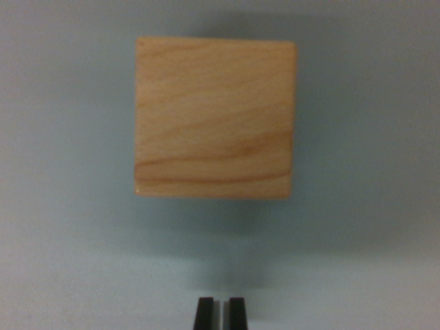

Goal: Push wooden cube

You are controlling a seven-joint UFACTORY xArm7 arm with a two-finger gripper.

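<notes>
While the camera looks out from the robot's wrist, a wooden cube (215,118) fills the upper middle of the picture, sitting on a plain pale grey-blue desk (62,261). One broad face of the cube is turned toward the camera, roughly square with softly rounded corners, light tan in colour, with darker brown grain lines running across it, the strongest band near its lower edge. The whole picture is a little soft, so finer detail of the wood cannot be made out. A faint shadow darkens the desk around the cube, heaviest beneath and to the wrist view's right of it. At the very bottom edge, at the centre, the tips of the claw (220,313) poke into view as two short black fingers (204,313) standing side by side. They are drawn nearly together, with only a thin sliver of pale surface showing between them, and they grip nothing. The cube lies straight ahead of those tips, a stretch of bare desk separating the two, so the claw and the cube are not touching.
</notes>
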